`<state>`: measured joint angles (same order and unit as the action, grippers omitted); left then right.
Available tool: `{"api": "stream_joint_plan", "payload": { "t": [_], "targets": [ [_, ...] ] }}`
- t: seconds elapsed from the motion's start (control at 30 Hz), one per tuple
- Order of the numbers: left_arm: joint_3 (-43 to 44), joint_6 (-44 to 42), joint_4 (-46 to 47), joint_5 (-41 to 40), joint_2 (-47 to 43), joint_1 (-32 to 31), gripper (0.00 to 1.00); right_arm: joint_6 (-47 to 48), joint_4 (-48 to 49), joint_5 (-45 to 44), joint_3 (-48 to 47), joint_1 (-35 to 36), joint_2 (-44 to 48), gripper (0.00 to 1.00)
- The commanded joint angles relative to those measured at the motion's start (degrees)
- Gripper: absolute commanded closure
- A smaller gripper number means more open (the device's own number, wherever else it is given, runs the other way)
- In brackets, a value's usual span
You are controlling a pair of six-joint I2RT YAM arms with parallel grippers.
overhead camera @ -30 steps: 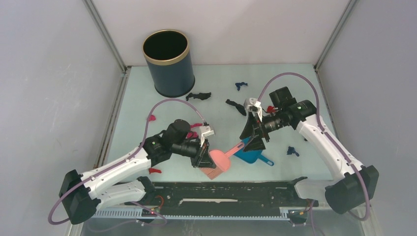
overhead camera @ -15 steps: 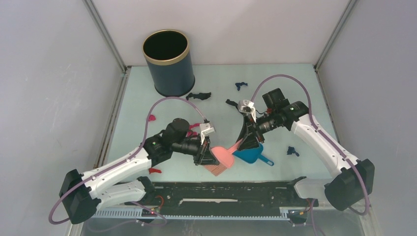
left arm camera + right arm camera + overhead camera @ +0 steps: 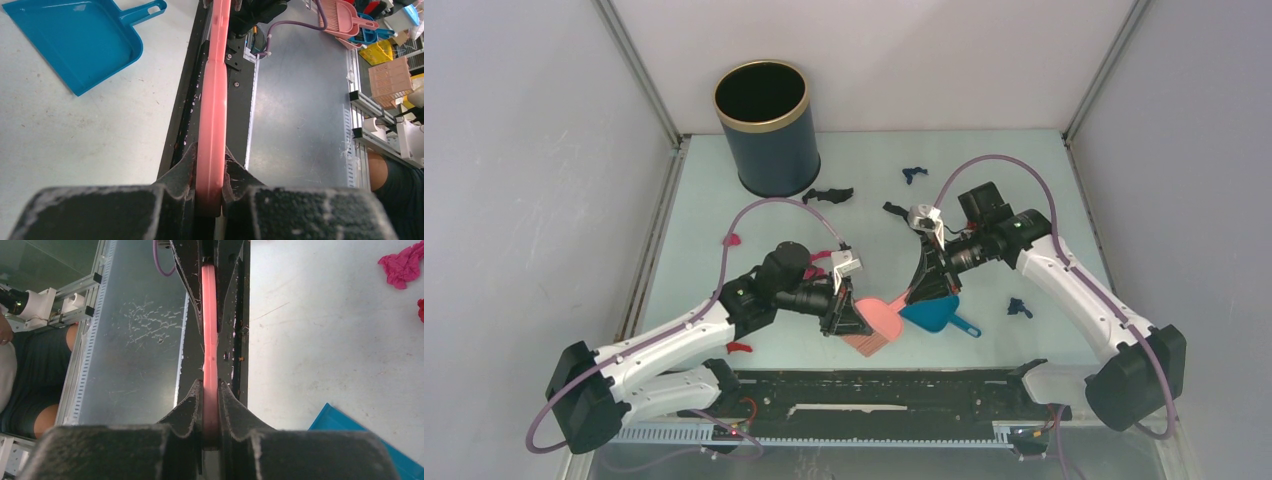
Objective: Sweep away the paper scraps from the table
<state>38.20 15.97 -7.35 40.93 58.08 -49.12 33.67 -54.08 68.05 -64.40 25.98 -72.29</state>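
The pink hand brush hangs well above the table near its front edge, held from both ends. My left gripper is shut on the brush at its head end. My right gripper is shut on the brush at its thin handle. The blue dustpan lies flat under the right gripper, also seen in the left wrist view. Paper scraps lie scattered: black, blue, pink, red, blue and pink.
A dark blue bin with a gold rim stands at the back left. A black rail runs along the front edge below the brush. White walls close in the left, back and right sides.
My right gripper has moved left and down and closed from wide open onto the brush handle. The left gripper has kept its hold with only a small shift.
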Motion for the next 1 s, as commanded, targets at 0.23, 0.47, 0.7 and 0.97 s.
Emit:
{"api": "stream_joint_plan", "payload": {
  "t": [0.23,0.47,0.7,0.97],
  "targets": [
    [0.3,1.8,2.4,-3.7,0.3,-0.3,0.75,-1.4,0.8,5.6,-0.2,-2.9,2.0,1.00],
    [-2.7,22.6,1.7,-38.3,-5.4,-0.6,0.36,-20.3,13.9,-4.5,2.6,-20.9,6.4,1.00],
    [-3.7,43.3,0.9,-57.6,0.8,-9.0,0.36,-36.6,34.7,-24.4,16.8,-32.5,19.5,1.00],
    [9.8,50.0,-4.3,-52.4,21.2,-16.4,0.38,-41.0,38.1,-29.4,20.4,-43.9,24.4,1.00]
  ]
}}
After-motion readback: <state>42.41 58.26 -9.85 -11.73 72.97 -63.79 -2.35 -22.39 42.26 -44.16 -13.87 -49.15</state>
